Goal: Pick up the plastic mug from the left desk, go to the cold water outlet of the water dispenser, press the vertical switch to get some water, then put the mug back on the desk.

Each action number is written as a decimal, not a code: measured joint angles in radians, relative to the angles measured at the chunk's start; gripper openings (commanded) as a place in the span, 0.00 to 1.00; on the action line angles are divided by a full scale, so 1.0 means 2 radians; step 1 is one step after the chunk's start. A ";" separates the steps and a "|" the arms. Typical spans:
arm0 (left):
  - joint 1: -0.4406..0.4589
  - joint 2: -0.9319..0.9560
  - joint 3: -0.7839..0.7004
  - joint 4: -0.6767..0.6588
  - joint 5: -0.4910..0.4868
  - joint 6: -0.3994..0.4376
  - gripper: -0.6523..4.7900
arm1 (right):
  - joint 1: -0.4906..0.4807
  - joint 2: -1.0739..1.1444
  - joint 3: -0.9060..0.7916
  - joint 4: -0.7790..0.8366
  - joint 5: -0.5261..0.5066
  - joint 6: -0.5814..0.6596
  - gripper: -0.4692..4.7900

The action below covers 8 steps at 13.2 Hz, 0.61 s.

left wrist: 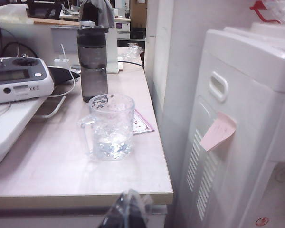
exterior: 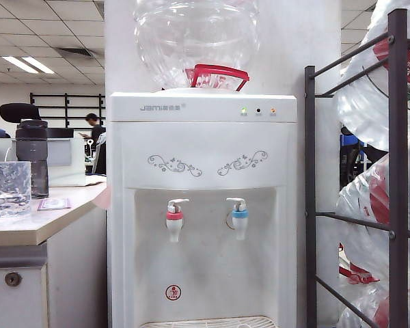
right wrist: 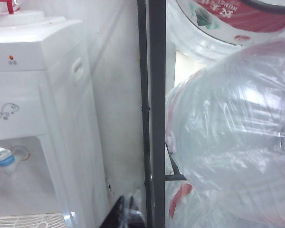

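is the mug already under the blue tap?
No, the plastic mug stands on the left desk, beside the grey bottle, away from the cold water outlet.

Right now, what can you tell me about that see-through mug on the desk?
The plastic mug is a wide, clear cup with a crinkly wall and a handle on its side. It stands upright on the beige left desk, near the front edge, with nothing holding it. It looks empty. A grey bottle stands behind it and a small pink card lies beside it.
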 measured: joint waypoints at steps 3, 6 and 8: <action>0.000 0.000 0.000 0.000 0.000 -0.006 0.11 | 0.000 0.000 0.000 0.000 0.000 0.000 0.08; 0.000 0.000 0.030 0.001 -0.044 -0.030 0.11 | 0.000 0.000 0.047 -0.016 0.000 0.012 0.08; 0.000 0.000 0.060 0.000 -0.072 -0.037 0.11 | 0.000 0.000 0.083 -0.034 0.000 0.015 0.08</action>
